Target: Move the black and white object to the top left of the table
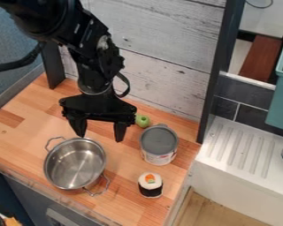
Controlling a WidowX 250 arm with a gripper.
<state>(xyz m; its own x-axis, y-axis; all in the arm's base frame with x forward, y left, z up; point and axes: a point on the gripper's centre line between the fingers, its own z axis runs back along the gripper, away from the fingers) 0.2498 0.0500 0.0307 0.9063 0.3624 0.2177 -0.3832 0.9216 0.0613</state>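
Note:
The black gripper (100, 132) hangs over the middle of the wooden table, its two fingers spread wide with nothing between them. The black and white object (150, 185), a sushi-like roll with a white top, an orange and green patch and a black lower band, stands upright near the table's front right. It is below and to the right of the gripper, well apart from it.
A steel pot (74, 163) with two handles stands left of the roll, just below the gripper. A grey-lidded can (159, 144) stands behind the roll, with a green object (142, 121) behind it. A white sink drainboard (243, 148) lies to the right.

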